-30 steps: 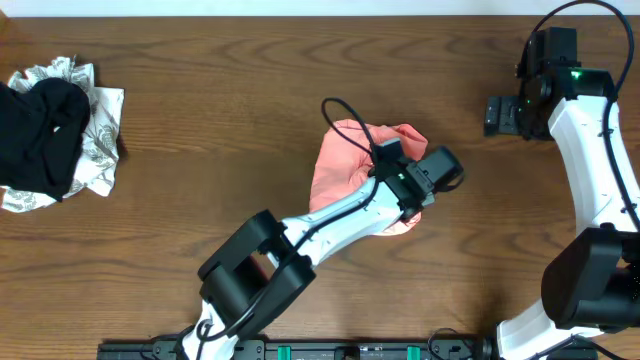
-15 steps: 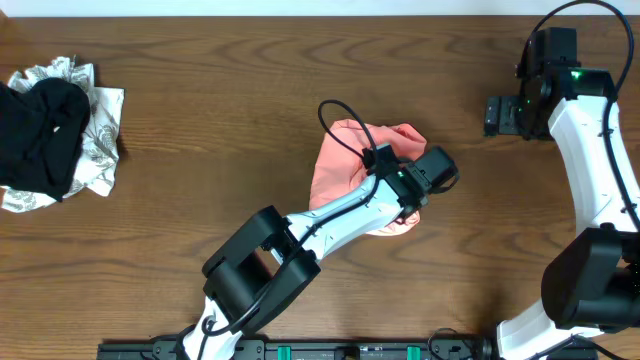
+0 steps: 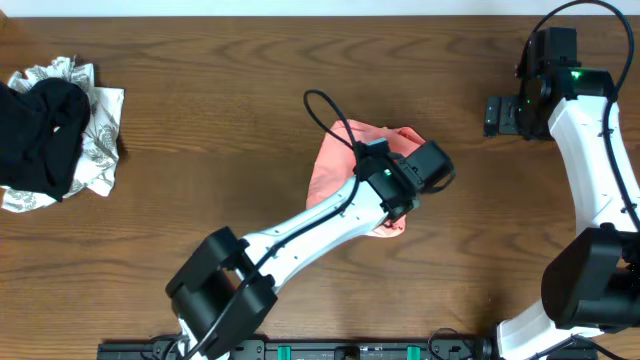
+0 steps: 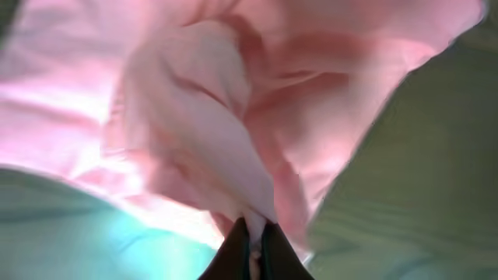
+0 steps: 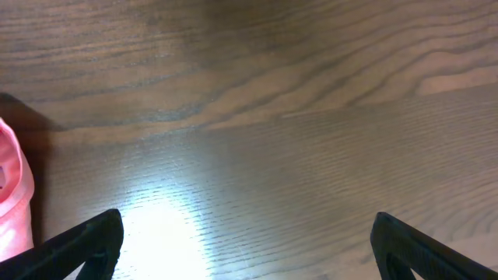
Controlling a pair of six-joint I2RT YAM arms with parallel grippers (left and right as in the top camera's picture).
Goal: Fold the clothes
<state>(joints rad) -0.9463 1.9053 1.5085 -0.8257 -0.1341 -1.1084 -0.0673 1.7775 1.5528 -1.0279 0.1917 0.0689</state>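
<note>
The clothes are one salmon-pink shirt (image 3: 335, 165), crumpled in a heap near the middle of the brown table; no lettering shows. My left gripper (image 3: 393, 207) sits at the heap's lower right edge, and my left arm covers part of the heap. In the left wrist view the left gripper (image 4: 254, 250) is shut on a pinched fold of the pink shirt (image 4: 194, 117), which rises in a ridge away from the fingertips. My right gripper (image 3: 500, 115) is at the far right, apart from the shirt. It stands open over bare wood in its own view (image 5: 249, 253), where the shirt's edge (image 5: 12, 198) shows at far left.
A black garment (image 3: 42, 130) lies on a white patterned cloth (image 3: 100, 135) at the table's far left. Bare wooden table (image 3: 200, 120) separates that pile from the pink shirt. The arm bases stand along the front edge.
My left gripper has closed on a fold of the pink shirt and shifted slightly up and left, drawing the fabric with it. The right arm has not moved.
</note>
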